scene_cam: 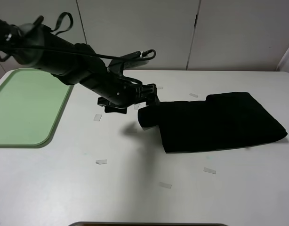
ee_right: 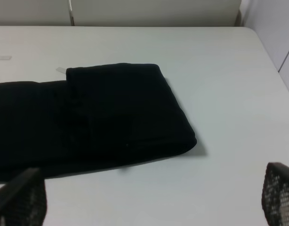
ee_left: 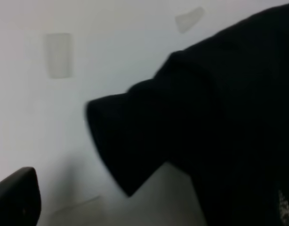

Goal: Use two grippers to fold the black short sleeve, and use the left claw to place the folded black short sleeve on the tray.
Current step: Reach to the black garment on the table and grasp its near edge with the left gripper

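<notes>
Left claw (scene_cam: 153, 96) hangs wide and empty at the left end of the black short sleeve (scene_cam: 220, 122), which lies folded in a long bundle on the surface (scene_cam: 135, 188), well apart from the tray (scene_cam: 22, 106). This pose probably sets up a grab for the carry. Right claw (ee_right: 149, 197), equally wide, stands clear of the bundle's other end.

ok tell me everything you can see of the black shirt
The shirt is a soft, matte black fabric bundle, folded into a long flat rectangle with a doubled, thicker layer at its right end. It lies on the white table, right of centre and slightly slanted, well away from the tray. A short sleeve flap sticks out at its left end. The open left gripper hangs well above that flap, not touching it.
</notes>
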You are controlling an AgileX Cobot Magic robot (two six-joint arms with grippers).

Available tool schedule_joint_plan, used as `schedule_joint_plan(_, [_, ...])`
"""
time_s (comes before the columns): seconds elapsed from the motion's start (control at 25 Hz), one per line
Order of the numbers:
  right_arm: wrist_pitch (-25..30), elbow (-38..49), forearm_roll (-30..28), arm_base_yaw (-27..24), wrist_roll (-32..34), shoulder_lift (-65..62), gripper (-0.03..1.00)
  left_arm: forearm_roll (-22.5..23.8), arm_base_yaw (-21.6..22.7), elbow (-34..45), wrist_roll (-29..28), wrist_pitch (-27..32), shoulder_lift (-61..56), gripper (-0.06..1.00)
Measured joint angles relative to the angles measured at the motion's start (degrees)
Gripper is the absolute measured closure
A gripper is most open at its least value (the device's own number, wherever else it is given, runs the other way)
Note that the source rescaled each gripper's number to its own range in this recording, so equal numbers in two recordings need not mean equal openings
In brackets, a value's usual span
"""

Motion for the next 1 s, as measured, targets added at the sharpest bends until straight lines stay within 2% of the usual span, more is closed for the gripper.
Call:
schedule_joint_plan(0.2, [0.0, 0.0, 0.0, 0.0, 0.0, 0.0, -0.03, 0.0, -2.6, -3.4, -3.6, 0.0, 5.0, -0.06])
schedule_joint_plan(0.76, [0.0, 0.0, 0.0, 0.0, 0.0, 0.0, -0.03, -0.2, -7.4, -12.6, -8.4, -2.9, 13.9, -0.05])
schedule_joint_plan(0.88, [0.0, 0.0, 0.0, 0.0, 0.0, 0.0, -0.03, -0.2, -8.2, -13.0, -8.8, -3.5, 14.5, 0.02])
schedule_joint_plan(1.0, [0.0, 0.0, 0.0, 0.0, 0.0, 0.0, -0.03, -0.4, -8.5, -13.0, -9.7, -3.9, 14.8, 0.18])
